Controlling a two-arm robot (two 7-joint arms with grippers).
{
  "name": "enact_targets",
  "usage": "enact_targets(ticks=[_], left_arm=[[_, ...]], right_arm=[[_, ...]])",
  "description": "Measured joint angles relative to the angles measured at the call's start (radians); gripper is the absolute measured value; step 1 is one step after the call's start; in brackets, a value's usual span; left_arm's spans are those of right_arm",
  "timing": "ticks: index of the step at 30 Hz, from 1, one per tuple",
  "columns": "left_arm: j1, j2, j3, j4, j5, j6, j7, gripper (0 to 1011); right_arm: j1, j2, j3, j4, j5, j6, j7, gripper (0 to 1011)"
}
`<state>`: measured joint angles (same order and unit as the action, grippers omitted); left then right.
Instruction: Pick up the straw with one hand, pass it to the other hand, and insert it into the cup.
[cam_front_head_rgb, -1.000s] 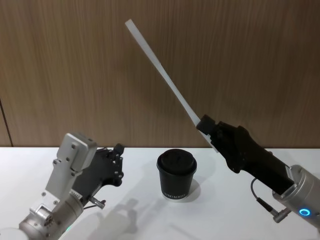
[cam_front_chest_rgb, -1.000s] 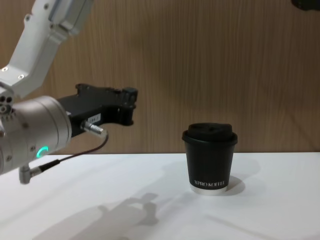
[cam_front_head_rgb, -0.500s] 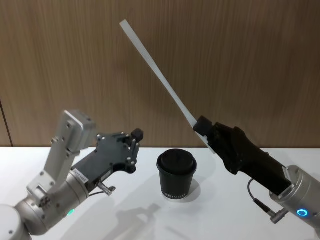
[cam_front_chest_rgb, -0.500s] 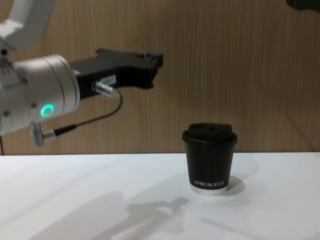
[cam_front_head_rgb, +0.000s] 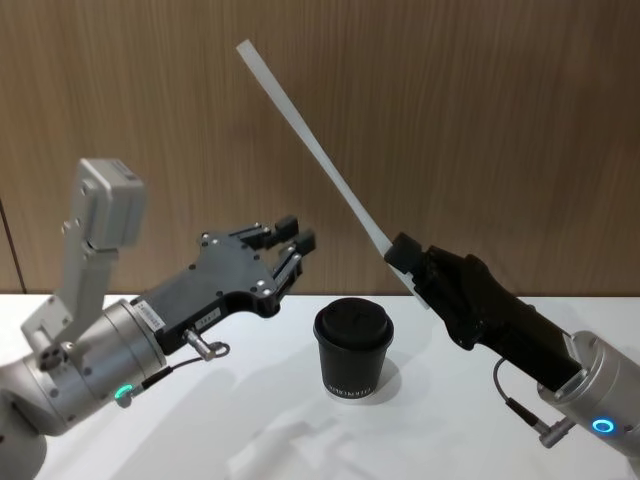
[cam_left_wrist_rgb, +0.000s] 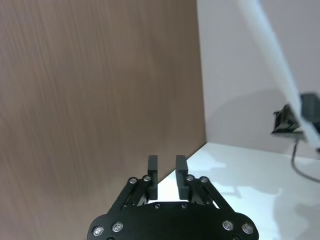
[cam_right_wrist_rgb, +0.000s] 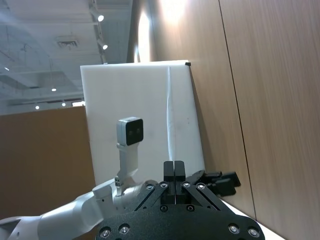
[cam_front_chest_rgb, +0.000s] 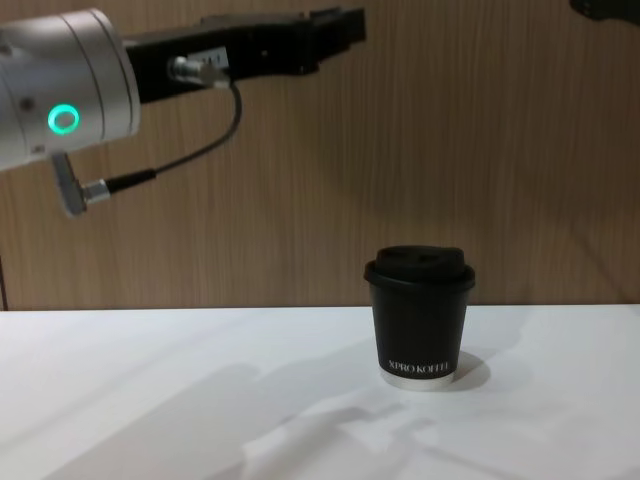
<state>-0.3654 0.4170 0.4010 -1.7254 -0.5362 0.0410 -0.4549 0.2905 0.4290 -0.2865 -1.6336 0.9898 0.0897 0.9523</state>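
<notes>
In the head view, the right gripper (cam_front_head_rgb: 405, 256) is raised above the table (cam_front_head_rgb: 250, 440), to the right of the cup (cam_front_head_rgb: 353, 352). It is clamped on the lower end of the straw (cam_front_head_rgb: 319, 150). The straw slants up and to the left, its long free end high against the wood wall (cam_front_head_rgb: 500, 120). The left gripper (cam_front_head_rgb: 297, 235) is in the air left of the cup, fingers parted and aimed toward the straw but well apart from it. The cup stands upright on the table with its lid on.

In the left wrist view, the left gripper (cam_left_wrist_rgb: 166, 170) shows a narrow gap between its two fingers with nothing in it. The straw (cam_left_wrist_rgb: 272, 50) crosses as a blurred white band farther off, with the right gripper (cam_left_wrist_rgb: 289, 119) dark at its lower end.

In the right wrist view, the right gripper (cam_right_wrist_rgb: 173, 172) has its fingers pressed together. A faint pale line rising from them looks to be the straw (cam_right_wrist_rgb: 169, 125), hard to pick out against the white panel behind it. The left gripper (cam_right_wrist_rgb: 222, 180) lies beyond.

In the chest view, the left gripper (cam_front_chest_rgb: 340, 24) reaches in high above the cup (cam_front_chest_rgb: 419, 320).

The handover looks the likely trouble. The left fingers' gap is narrow and the straw is tilted, so a slightly off approach could strike the straw and twist it in the right grip. Held only at one end, it would swing easily. If the right fingers let go before the left ones close, the straw would fall.
</notes>
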Motion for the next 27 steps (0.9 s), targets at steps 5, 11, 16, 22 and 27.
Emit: enact_targets(ticks=[5, 11, 16, 22, 27], left_arm=[[-0.007, 0.005, -0.011, -0.011, -0.044, 0.014, -0.032, 313], [-0.010, 0.008, -0.015, -0.017, -0.065, 0.019, -0.046, 514], [-0.005, 0.010, -0.017, -0.021, -0.068, 0.018, -0.039, 678], [-0.001, 0.018, -0.020, -0.018, -0.084, 0.013, -0.043, 889], [-0.001, 0.026, -0.024, -0.010, -0.110, 0.011, -0.069, 983]], right_arm=[[0.000, 0.000, 0.000, 0.000, 0.000, 0.000, 0.000, 10], [0.001, 0.000, -0.001, 0.001, 0.001, 0.001, 0.001, 10], [0.001, 0.000, -0.001, 0.001, 0.001, 0.001, 0.001, 10], [0.001, 0.000, -0.001, 0.001, 0.001, 0.001, 0.002, 11], [0.001, 0.000, -0.001, 0.001, 0.001, 0.001, 0.002, 10]])
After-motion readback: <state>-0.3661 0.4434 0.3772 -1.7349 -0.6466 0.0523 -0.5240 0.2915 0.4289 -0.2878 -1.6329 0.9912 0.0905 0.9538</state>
